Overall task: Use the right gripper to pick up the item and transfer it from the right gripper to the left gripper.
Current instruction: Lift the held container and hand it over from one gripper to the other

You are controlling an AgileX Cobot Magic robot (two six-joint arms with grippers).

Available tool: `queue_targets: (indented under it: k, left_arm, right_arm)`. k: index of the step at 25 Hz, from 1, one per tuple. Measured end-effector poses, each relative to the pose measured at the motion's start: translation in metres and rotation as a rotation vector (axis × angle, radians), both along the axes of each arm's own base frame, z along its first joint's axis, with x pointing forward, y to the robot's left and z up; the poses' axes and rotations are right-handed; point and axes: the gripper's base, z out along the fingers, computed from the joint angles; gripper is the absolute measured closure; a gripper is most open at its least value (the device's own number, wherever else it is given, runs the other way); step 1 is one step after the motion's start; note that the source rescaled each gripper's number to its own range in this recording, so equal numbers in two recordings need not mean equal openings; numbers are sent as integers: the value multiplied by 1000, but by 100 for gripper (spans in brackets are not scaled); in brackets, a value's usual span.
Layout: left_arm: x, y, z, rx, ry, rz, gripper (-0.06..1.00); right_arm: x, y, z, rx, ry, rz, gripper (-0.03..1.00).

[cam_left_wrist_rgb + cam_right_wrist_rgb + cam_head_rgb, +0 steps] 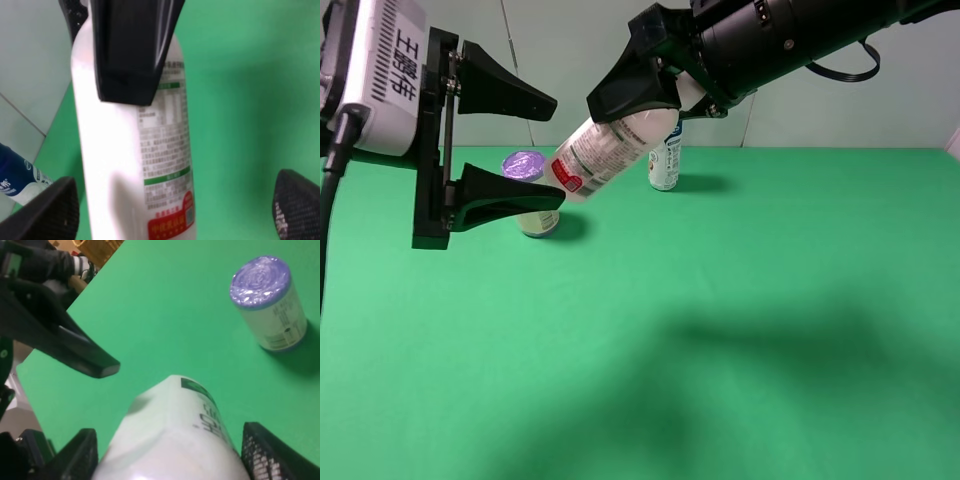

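Observation:
The item (605,150), a white bottle with a printed label and a red band at its base, hangs tilted in the air, base pointing down and left. My right gripper (625,110) is shut on its upper part, hiding the cap. In the right wrist view the item (175,435) fills the space between the fingers (75,455). My left gripper (557,150) stands open at the left, its fingertips above and below the item's base. In the left wrist view the item (135,150) lies between the spread fingers (297,205) without a grip.
A purple-lidded can (525,168) stands on the green table (720,330) behind the left gripper's lower finger; it also shows as the can (270,300) in the right wrist view. A blue-and-white slim bottle (665,160) stands at the back, near the wall.

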Motion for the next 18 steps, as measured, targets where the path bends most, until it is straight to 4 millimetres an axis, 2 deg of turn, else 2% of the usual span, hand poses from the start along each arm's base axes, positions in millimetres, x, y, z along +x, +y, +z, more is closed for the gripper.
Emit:
queue_targets:
  k: [18]
  left_arm:
    - [2,1,0,-4,15,34,41]
  right_arm:
    - [-3,1,1,2,20,28,91]
